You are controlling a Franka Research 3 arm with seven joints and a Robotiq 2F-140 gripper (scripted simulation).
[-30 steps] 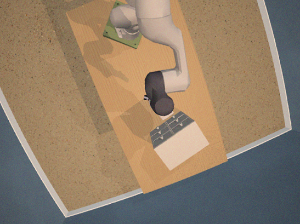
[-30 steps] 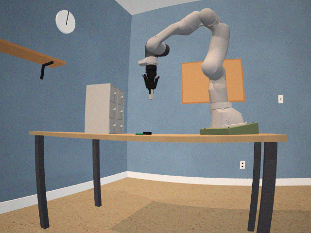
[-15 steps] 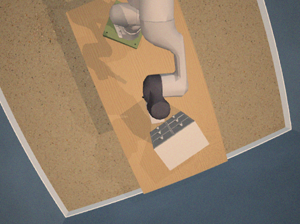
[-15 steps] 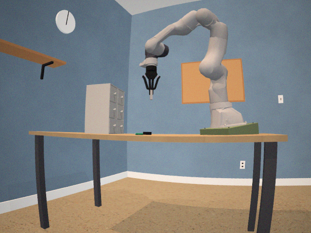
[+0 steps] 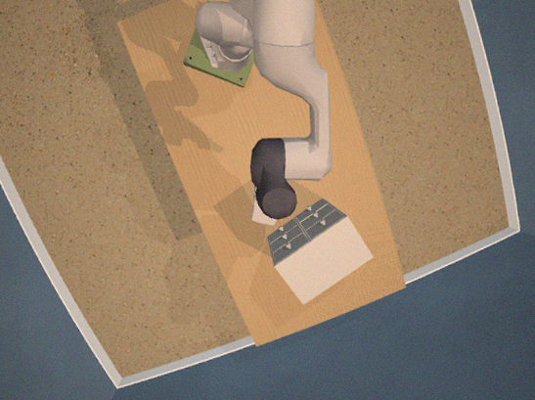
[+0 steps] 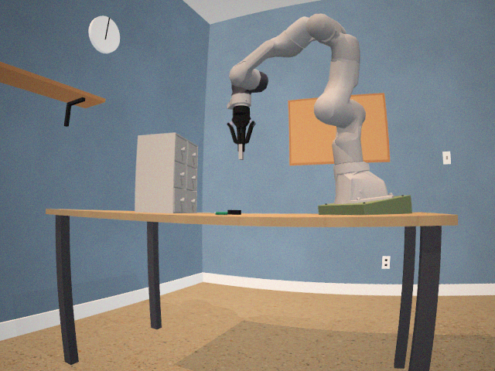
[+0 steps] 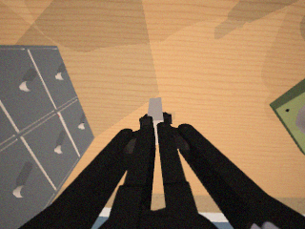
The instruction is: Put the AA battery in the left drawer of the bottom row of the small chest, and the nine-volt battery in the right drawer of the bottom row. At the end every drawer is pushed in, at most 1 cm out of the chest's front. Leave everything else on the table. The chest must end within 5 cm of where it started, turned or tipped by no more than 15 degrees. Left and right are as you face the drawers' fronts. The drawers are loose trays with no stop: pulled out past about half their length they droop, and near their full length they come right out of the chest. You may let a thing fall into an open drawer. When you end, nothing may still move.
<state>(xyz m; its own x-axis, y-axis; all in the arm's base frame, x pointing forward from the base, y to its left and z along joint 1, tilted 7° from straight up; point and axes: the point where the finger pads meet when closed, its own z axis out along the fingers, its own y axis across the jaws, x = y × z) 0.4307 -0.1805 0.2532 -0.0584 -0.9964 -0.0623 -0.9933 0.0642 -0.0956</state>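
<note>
The small chest stands upright with dark grey drawer fronts and pale knobs, two columns of three. All its drawers look pushed in. The green AA battery and the black nine-volt battery lie close together on the table, in front of the chest. The arm hides both in the top view, and neither shows in the wrist view. My gripper points down, shut on a small pale object, high above the table at about the chest's upper half, out in front of the drawer fronts.
The wooden table carries the chest near one end and the arm's green base plate near the other. A wall shelf hangs beyond the chest's end.
</note>
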